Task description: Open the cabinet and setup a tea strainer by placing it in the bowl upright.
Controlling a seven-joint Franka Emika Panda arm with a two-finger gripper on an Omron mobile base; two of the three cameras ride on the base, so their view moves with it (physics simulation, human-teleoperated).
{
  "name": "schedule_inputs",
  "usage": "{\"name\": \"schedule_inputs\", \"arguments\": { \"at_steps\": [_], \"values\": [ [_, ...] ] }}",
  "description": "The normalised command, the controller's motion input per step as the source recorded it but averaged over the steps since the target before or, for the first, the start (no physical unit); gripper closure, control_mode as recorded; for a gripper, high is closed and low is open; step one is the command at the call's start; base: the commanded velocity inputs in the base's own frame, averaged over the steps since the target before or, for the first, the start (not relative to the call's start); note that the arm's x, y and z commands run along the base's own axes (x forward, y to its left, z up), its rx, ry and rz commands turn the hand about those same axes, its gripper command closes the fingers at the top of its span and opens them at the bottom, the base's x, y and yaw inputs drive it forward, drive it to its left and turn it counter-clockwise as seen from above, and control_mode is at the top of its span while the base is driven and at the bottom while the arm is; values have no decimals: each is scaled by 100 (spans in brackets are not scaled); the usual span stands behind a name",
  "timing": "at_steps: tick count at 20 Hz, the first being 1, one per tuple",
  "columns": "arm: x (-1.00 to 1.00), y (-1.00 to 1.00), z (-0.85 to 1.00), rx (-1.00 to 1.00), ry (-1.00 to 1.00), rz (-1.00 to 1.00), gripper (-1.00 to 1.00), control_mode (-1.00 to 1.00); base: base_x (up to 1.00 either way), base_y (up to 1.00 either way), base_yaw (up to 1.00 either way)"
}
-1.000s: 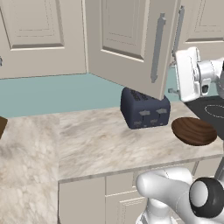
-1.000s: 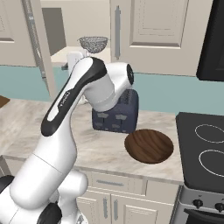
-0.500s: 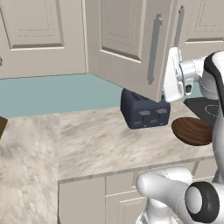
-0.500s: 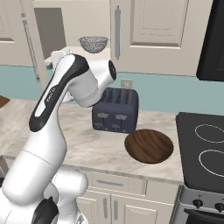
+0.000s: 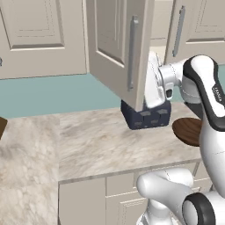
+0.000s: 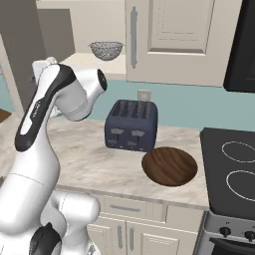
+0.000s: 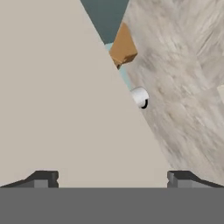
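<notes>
1. The left cabinet door [image 5: 116, 48] stands swung out over the counter [image 5: 101, 140], farther open than a second ago, when the hand was nearer its outer edge. In the right base view that door is pushed well to the left, leaving the shelf [image 6: 94, 62] in the open.
2. Judging from this, the opening step looks nearly finished, and reaching in for the strainer is probably next.
3. The gripper [image 7: 111, 177] sits just behind the open door, above the toaster [image 5: 147, 116]. In the hand view its two tips stand wide apart with nothing between them, facing the plain beige face of the door. Whether they touch the panel I cannot tell.
4. The tea strainer [image 6: 106, 50] rests rim-up on the pale shelf inside the cabinet [image 6: 169, 35], just left of the closed right door. It is a small grey mesh half-sphere with a thin metal rim, looking light and easy to tip.
5. The toaster, dark blue, stands on the counter below the shelf.
6. The bowl [image 6: 170, 166], shallow, round and dark brown wood, lies on the counter just right of the toaster and beside the stove [image 6: 234, 174]; it holds nothing yet.
</notes>
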Motion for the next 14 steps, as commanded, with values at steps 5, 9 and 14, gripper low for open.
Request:
{"name": "schedule_inputs", "arguments": {
  "at_steps": [5, 9, 14],
  "values": [
    [-11, 68, -1, 0, 0, 7, -100, -100, 0, 0, 0],
    [-5, 50, 0, 0, 0, 2, -100, -100, 0, 0, 0],
    [-1, 22, 0, -1, 0, 0, -100, -100, 0, 0, 0]
  ]
}}
